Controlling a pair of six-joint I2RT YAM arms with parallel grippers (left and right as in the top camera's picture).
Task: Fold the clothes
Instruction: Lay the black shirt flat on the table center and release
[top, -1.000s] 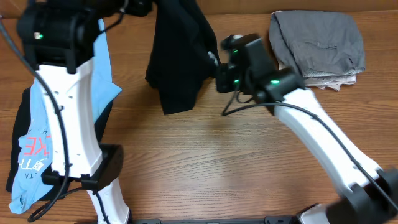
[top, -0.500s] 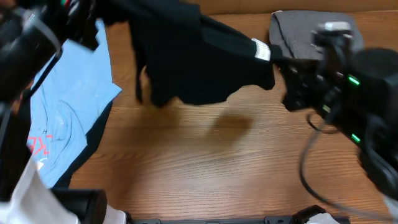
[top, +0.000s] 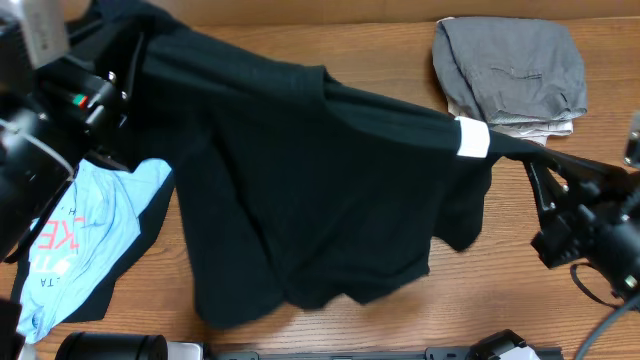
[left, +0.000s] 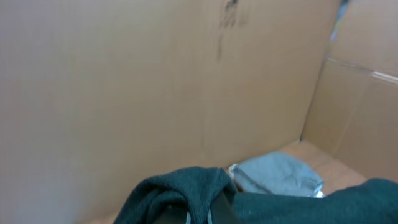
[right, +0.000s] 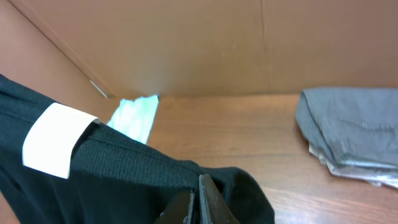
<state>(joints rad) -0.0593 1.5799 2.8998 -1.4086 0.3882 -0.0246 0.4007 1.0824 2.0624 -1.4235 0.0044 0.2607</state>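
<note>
The black garment (top: 310, 200) hangs stretched out above the table between my two grippers, its white tag (top: 472, 138) near the right end. My left gripper (top: 128, 78) is shut on its upper left corner; in the left wrist view the black cloth (left: 180, 193) bunches over the closed fingers (left: 214, 211). My right gripper (top: 532, 160) is shut on the right corner. In the right wrist view the closed right gripper (right: 196, 205) pinches the black hem (right: 124, 165), with the tag (right: 56, 140) to the left.
A light blue garment with red lettering (top: 90, 235) lies at the left on another dark one (top: 140, 250). A folded grey garment (top: 510, 60) rests on a beige one (top: 535, 128) at the back right. Cardboard walls (left: 155, 81) ring the table.
The arms have swung apart, left one leftward and right one rightward. The black garment went from a bunched hanging lump to a wide spread sheet over the table's middle.
</note>
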